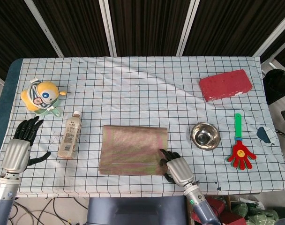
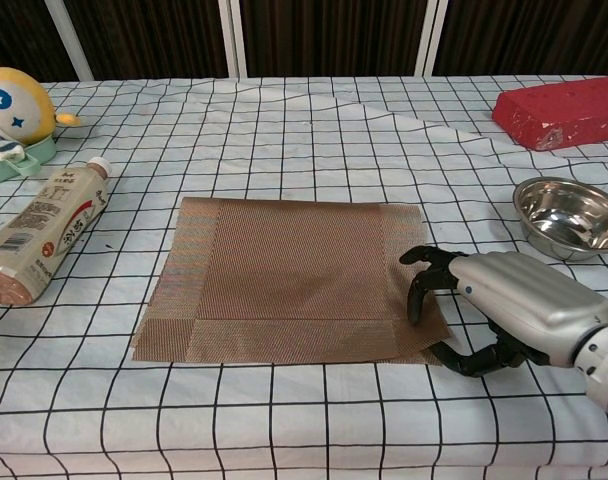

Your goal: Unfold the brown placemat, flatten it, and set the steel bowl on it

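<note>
The brown placemat (image 1: 133, 150) (image 2: 284, 280) lies folded and flat at the middle front of the table. My right hand (image 1: 179, 169) (image 2: 504, 305) is at its near right corner. The fingers (image 2: 419, 295) curl down onto the mat's right edge and the thumb closes in from below the corner, pinching it. The steel bowl (image 1: 205, 136) (image 2: 569, 215) stands upright and empty on the cloth, to the right of the mat and just beyond my right hand. My left hand (image 1: 18, 150) hovers over the table's left front edge with fingers spread, holding nothing; the chest view does not show it.
A drink bottle (image 1: 70, 136) (image 2: 44, 230) lies on its side left of the mat. Behind it sits a yellow toy (image 1: 41, 96) (image 2: 14, 105). A red block (image 1: 225, 85) (image 2: 559, 112) is at the back right, and a red hand clapper (image 1: 239, 150) lies right of the bowl.
</note>
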